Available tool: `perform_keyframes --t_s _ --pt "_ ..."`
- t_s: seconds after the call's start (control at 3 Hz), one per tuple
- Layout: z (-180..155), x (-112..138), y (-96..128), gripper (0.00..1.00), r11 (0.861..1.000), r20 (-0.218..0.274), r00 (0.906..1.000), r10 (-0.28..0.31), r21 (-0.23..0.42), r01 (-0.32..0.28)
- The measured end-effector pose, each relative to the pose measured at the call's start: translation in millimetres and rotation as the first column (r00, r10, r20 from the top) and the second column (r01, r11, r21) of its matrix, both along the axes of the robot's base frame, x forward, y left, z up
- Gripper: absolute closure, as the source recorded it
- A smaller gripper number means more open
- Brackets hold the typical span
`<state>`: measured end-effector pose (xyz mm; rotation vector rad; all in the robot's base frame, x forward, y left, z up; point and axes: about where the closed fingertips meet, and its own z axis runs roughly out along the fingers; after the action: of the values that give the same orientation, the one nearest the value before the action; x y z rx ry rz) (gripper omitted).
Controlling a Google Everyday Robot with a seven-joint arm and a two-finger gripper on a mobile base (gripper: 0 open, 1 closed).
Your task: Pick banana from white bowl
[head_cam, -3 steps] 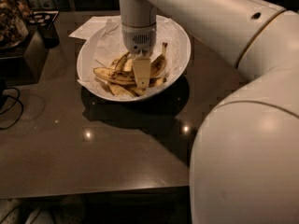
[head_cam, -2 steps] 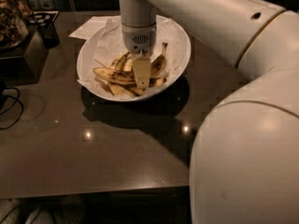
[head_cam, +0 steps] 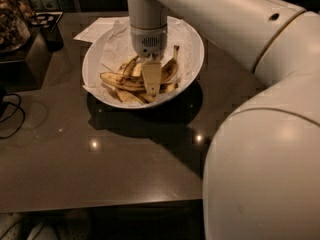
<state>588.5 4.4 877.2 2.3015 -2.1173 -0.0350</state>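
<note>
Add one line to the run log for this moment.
banana: lying in white bowl, not lifted | gripper: low inside bowl, at one end of banana | dark table: under bowl

1. No writing, label, brand or number can be read anywhere on the table, as far as I can make out in this dim light.
2. The gripper (head_cam: 151, 86) hangs down inside the white bowl (head_cam: 194, 44), over the bananas; neither carries any lettering.
</note>
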Motion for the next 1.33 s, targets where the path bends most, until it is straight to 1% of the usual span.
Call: perform_keyframes --t_s 1.0,1.33 --pt "-0.3 0.0 0.0 1.0 1.0 0.0 1.0 0.0 0.0 0.0" --pt "-0.5 0.0 0.0 0.82 1.0 0.0 1.0 0.0 0.0 0.0"
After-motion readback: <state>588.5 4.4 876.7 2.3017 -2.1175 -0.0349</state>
